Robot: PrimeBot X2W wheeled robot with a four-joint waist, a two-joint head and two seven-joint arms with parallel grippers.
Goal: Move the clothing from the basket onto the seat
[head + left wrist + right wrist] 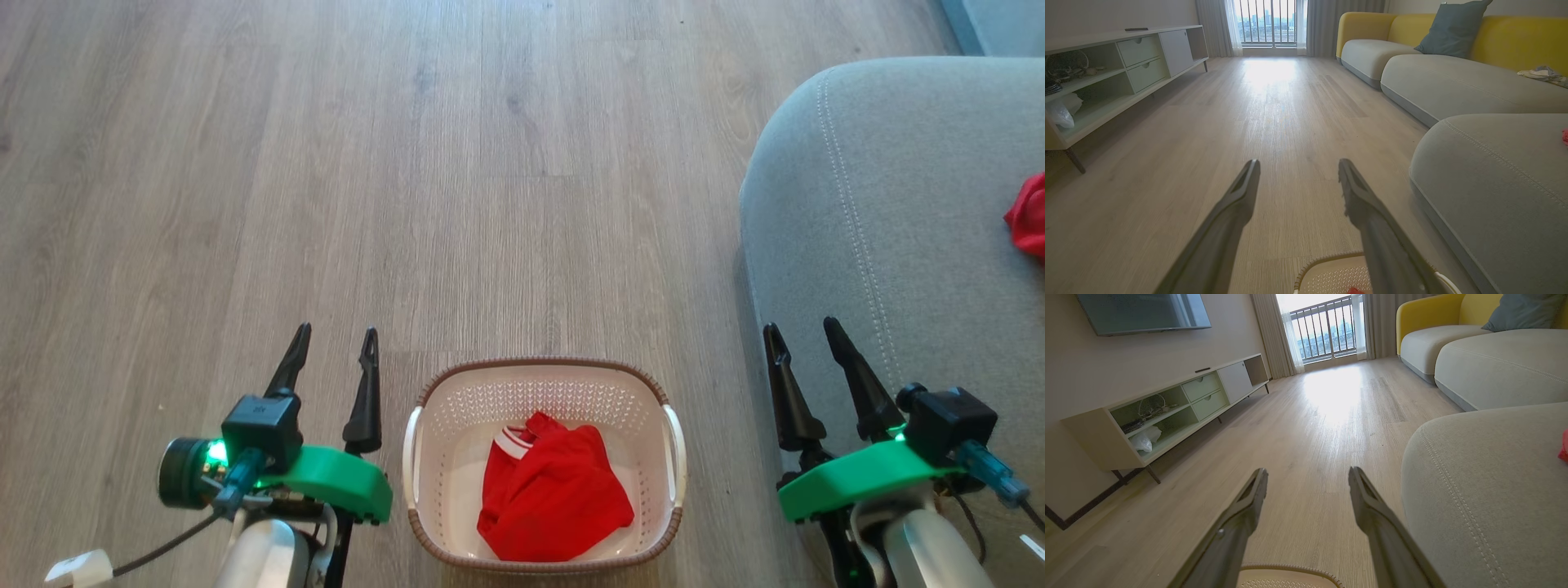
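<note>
A basket (543, 362) sits on the floor (408, 163) between the left end effector (337, 329) and right end effector (800, 323), both spread wide, holding nothing. Inside lies a red garment (555, 494). Just right rises the seat (898, 204) — a second garment (1029, 216) lies on it. A cabinet (1126, 69) stands well apart.

- My head camera looks steeply down at the floor (490, 163), close above the basket (543, 396), with the seat (898, 204) at the view's right.
- My left wrist camera sits low, facing along my left pincer (1298, 161) down the room toward the window (1269, 22).
- My right wrist camera faces likewise along my right pincer (1307, 469).
- All share floor, basket rim, seat corner.
</note>
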